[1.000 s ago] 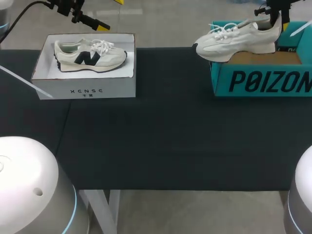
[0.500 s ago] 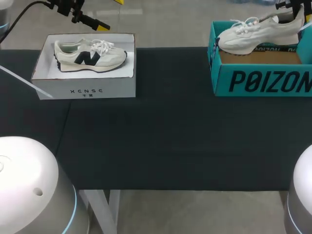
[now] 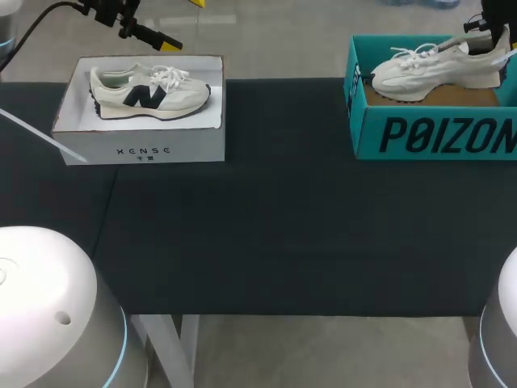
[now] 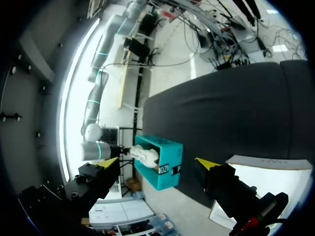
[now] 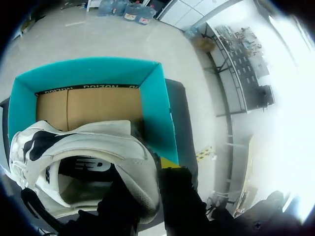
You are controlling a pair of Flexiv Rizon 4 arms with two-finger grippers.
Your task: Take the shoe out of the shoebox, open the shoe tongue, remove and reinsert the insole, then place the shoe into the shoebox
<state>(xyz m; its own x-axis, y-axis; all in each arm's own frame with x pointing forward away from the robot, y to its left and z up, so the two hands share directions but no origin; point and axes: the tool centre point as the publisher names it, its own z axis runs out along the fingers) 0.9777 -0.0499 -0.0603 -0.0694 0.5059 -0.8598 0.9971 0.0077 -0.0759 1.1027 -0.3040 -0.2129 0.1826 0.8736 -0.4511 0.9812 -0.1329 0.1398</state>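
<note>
Far left of the teal shoebox (image 3: pixel 436 133), by the white box (image 3: pixel 141 149) with its own sneaker (image 3: pixel 149 93), our left pincer (image 4: pixel 156 162) hangs spread wide. Within the shoebox's walls the white shoe (image 3: pixel 440 71) points toe leftward, its heel collar pinched by our right pincer (image 5: pixel 147 184).

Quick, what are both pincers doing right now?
Left pincer: open, holding nothing.
Right pincer: shut on the shoe, at its heel.
</note>
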